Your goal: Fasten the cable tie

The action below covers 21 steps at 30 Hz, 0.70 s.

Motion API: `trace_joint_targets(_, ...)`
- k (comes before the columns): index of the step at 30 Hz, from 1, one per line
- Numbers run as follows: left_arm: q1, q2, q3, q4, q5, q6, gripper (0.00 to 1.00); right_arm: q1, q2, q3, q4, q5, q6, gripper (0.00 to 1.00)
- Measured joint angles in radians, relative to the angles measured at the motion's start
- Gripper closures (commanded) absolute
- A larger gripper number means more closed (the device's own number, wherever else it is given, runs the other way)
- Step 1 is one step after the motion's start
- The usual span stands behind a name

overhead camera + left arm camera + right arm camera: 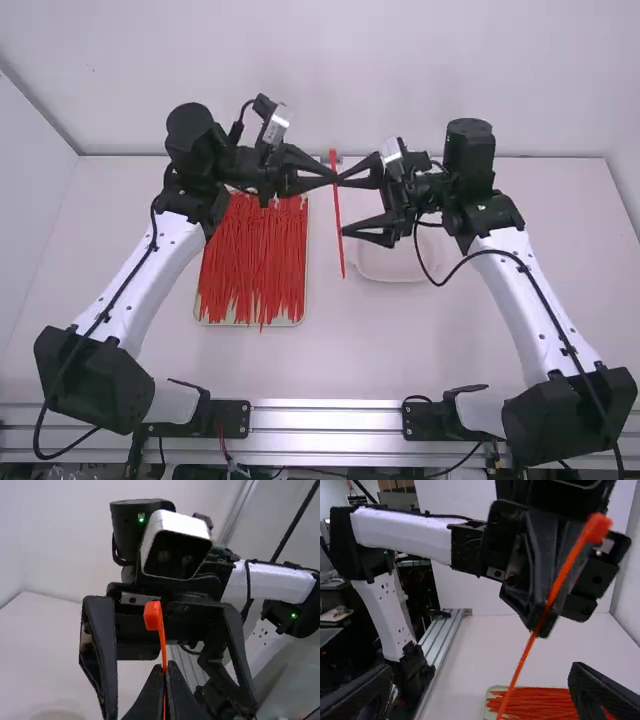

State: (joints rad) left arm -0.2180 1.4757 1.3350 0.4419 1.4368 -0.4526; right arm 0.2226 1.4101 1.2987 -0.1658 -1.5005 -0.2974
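Left gripper [330, 178] is clamped shut on a single red cable tie [338, 225], pinching the strap a short way below its head. In the left wrist view the two fingertips [155, 690] meet on the strap [162, 650], and the square head stands just above them. The tie hangs roughly upright in the air above the table [450, 330], with its long tail pointing down past the gripper.

Right gripper [345, 207] faces the left one from the opposite side with its fingers spread wide, holding nothing. The tie passes across the gap between them. Its upper finger appears to reach the strap just beside the left gripper's tips, but contact cannot be confirmed from the high view. In the right wrist view the tie [555, 590] runs diagonally from the left gripper [540, 625] down toward the pile of spare ties [545, 700].

That pile [255, 260] lies on a beige tray [285, 322] below the left gripper. A white dish [390, 265] sits beside the tray, under the right gripper.
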Motion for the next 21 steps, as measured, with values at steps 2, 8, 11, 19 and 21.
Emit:
trace_joint_targets(2, 0.000, 0.000, 0.000, 0.035, 0.000, -0.011, 0.99, 0.007, 0.000, 0.000, 0.000, 0.015, 0.014, 0.15)
trace_joint_targets(8, 0.000, 0.000, 0.000, 0.139, -0.005, -0.074, 0.99, 0.045, 0.000, 0.000, 0.005, 0.061, 0.034, 0.48)
trace_joint_targets(11, 0.000, 0.000, 0.000, 0.154, -0.008, -0.090, 0.99, 0.046, 0.000, 0.000, 0.006, 0.068, 0.034, 0.73)
trace_joint_targets(19, 0.000, 0.000, 0.000, 0.150, -0.012, -0.105, 0.99, 0.045, 0.001, -0.004, 0.045, 0.087, 0.057, 1.00)
trace_joint_targets(21, 0.000, 0.000, 0.000, 0.150, -0.016, -0.105, 0.98, 0.045, 0.001, -0.008, 0.061, 0.089, 0.068, 1.00)
